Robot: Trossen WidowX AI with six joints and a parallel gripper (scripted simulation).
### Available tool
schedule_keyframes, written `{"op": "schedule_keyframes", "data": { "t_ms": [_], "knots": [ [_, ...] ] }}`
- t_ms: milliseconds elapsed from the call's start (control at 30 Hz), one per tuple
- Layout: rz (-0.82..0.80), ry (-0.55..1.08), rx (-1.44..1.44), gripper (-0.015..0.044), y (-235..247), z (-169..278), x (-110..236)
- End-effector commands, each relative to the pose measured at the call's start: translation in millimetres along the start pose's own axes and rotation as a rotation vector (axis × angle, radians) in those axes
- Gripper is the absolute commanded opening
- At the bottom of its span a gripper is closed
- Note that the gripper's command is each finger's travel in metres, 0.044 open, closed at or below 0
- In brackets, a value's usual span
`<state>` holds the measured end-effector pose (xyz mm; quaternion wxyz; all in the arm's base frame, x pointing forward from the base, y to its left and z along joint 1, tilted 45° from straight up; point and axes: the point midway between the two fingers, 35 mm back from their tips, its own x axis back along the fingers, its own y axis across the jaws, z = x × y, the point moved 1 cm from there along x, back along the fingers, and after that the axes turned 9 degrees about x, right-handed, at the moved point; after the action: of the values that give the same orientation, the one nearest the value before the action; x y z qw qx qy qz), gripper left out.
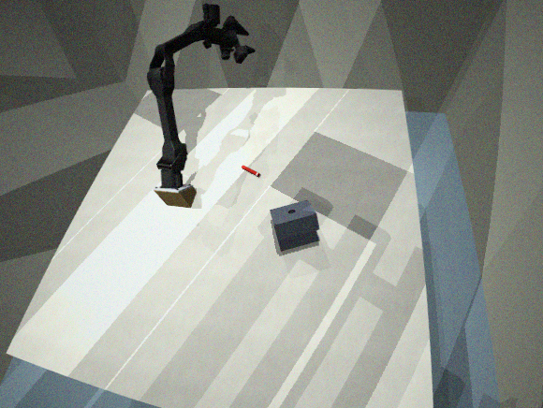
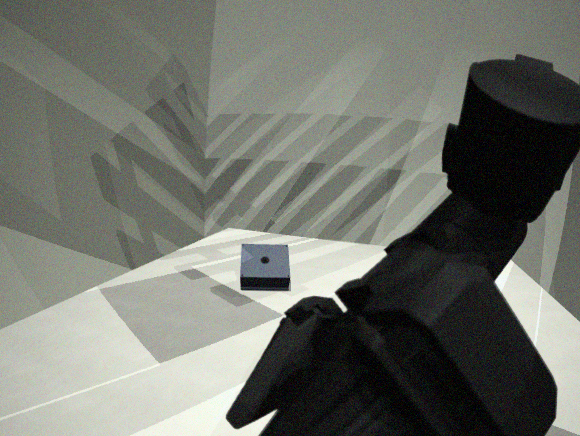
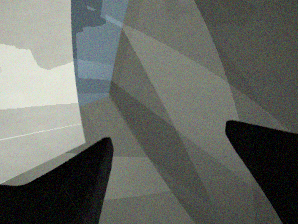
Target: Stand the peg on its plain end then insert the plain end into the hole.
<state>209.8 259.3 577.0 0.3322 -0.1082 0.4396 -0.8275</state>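
A red peg lies flat on the table, between the arm's base and the panel. Its white band is too small to make out. The dark blue sloped panel stands on the table with one round hole in its face. My gripper is open and empty, held high in the air far above the table, well away from the peg. In the exterior view the arm hides the peg, and the wrist view shows only the two fingers against the wall and table edge.
The arm's base sits on a tan mount at the table's left. The table's right edge borders a blue-grey floor strip.
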Motion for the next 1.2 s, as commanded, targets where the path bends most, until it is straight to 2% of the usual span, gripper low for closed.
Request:
{"op": "schedule_keyframes", "data": {
  "t_ms": [0,33,633,1167],
  "knots": [
    [-0.002,-0.001,-0.002,0.0426,1,0,0],
    [-0.007,-0.004,-0.008,0.044,3,-1,-2],
    [-0.228,-0.081,-0.258,0.044,87,-18,-36],
    [-0.456,-0.092,-0.539,0.044,170,-25,-48]
  ]
}}
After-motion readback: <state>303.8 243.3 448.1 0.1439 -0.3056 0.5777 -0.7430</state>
